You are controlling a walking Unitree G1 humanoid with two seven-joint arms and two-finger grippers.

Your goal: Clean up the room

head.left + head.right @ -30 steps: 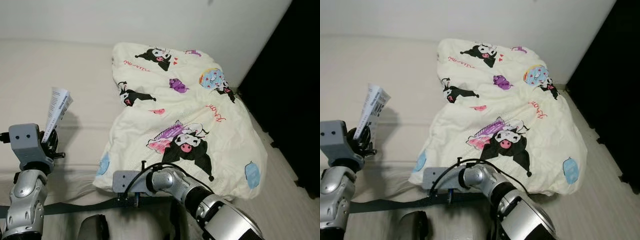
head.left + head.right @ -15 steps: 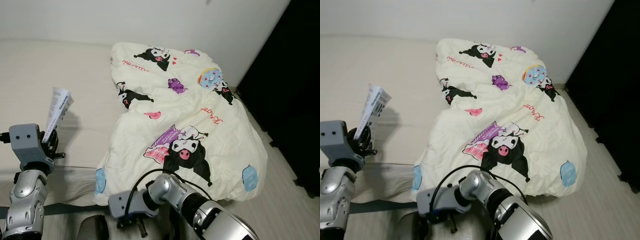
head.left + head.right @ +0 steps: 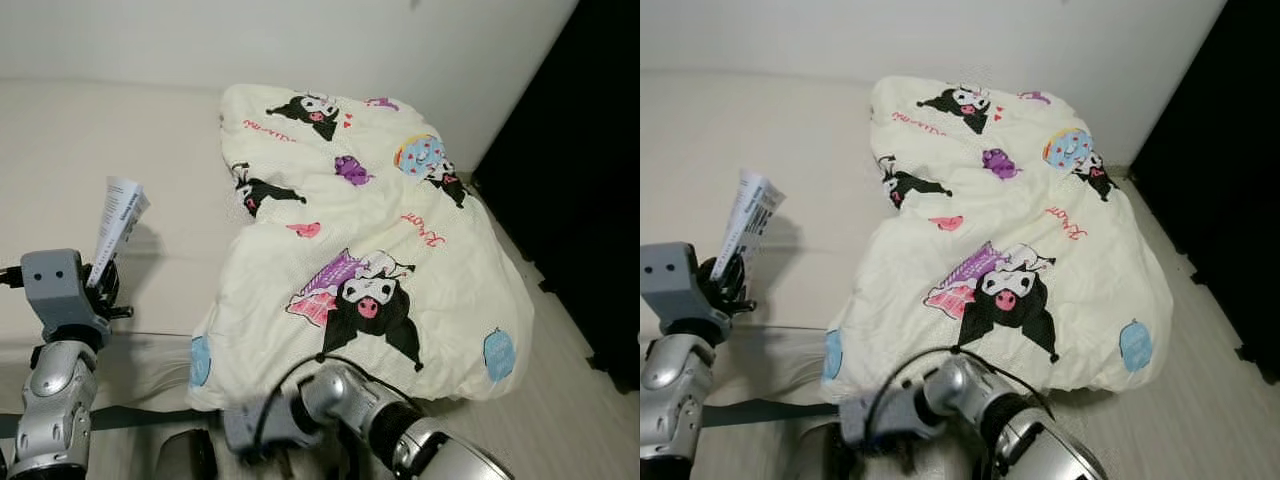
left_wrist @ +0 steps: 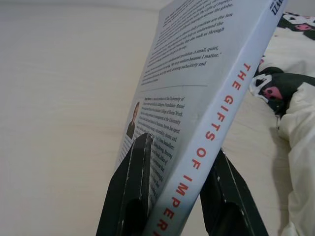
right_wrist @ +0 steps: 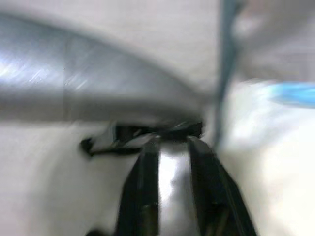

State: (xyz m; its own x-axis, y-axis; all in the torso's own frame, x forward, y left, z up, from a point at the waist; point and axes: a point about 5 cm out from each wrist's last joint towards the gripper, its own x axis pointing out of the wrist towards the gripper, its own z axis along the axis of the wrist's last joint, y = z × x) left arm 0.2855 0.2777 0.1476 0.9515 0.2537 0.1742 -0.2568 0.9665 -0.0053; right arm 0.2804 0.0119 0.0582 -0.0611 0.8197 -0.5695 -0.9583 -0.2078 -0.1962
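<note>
My left gripper (image 3: 100, 285) is shut on a white paperback book (image 3: 118, 225) and holds it upright over the cream bed (image 3: 120, 140). In the left wrist view the two black fingers (image 4: 133, 187) clamp the book's (image 4: 197, 108) lower end beside its red-lettered spine. A cream quilt with cartoon prints (image 3: 370, 240) lies heaped across the bed's right half. My right gripper (image 5: 173, 142) is low, by the bed's near edge, below the quilt's front corner; its picture is blurred, and the fingers (image 5: 142, 196) stand slightly apart with nothing between them.
A white wall runs behind the bed. A black curtain or dark opening (image 3: 590, 150) fills the right side. Pale wooden floor (image 3: 575, 400) lies to the right of the bed. A dark strap (image 3: 130, 418) runs along the bed's front edge.
My right arm has drawn back from the quilt's front edge. The quilt's front corner has shifted a little. The left gripper keeps the book steady.
</note>
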